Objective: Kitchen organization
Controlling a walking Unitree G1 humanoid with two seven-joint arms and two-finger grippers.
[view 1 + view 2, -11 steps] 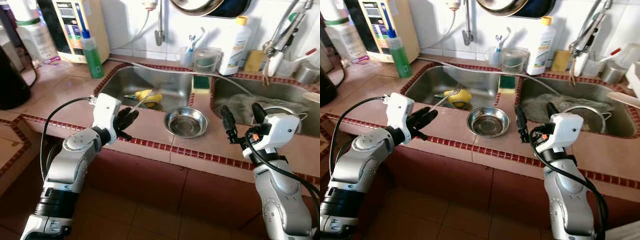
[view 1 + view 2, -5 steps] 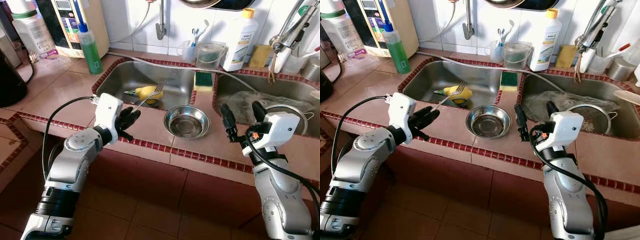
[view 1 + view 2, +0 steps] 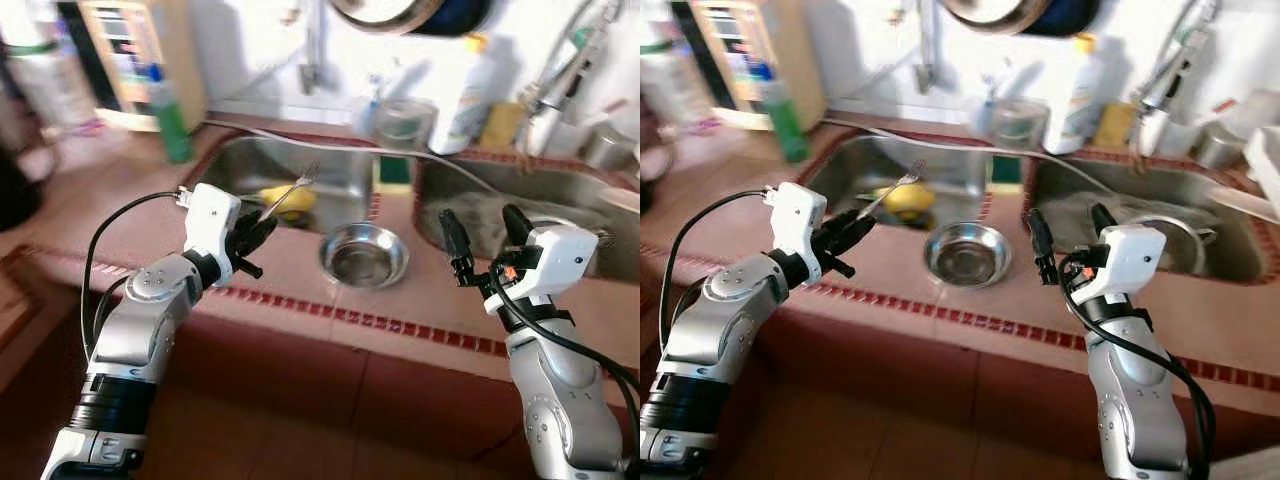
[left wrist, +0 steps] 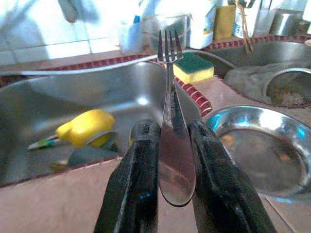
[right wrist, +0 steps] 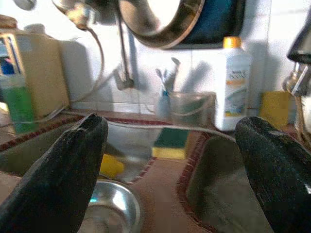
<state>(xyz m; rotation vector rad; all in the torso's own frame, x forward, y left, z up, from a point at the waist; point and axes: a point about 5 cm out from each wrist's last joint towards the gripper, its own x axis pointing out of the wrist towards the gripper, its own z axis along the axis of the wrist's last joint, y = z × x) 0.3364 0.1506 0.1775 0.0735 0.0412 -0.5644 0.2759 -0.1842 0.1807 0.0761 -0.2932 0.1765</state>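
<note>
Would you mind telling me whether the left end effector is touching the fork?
Touching: in the left wrist view the left end effector clamps the fork handle between both black fingers.

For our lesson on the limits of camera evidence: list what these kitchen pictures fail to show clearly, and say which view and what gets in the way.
1. Label text on the white bottle: right wrist view, too small and blurred.
2. Green bottle and its surroundings: left eye view, smeared by motion blur.
3. Fork handle tip: left eye view, hidden behind the left end effector fingers.
4. Hanging pan: right wrist view, cut off by the picture edge.
5. Steel bowl: right wrist view, partly hidden behind the right end effector finger.

Yellow brush (image 4: 87,128)
</note>
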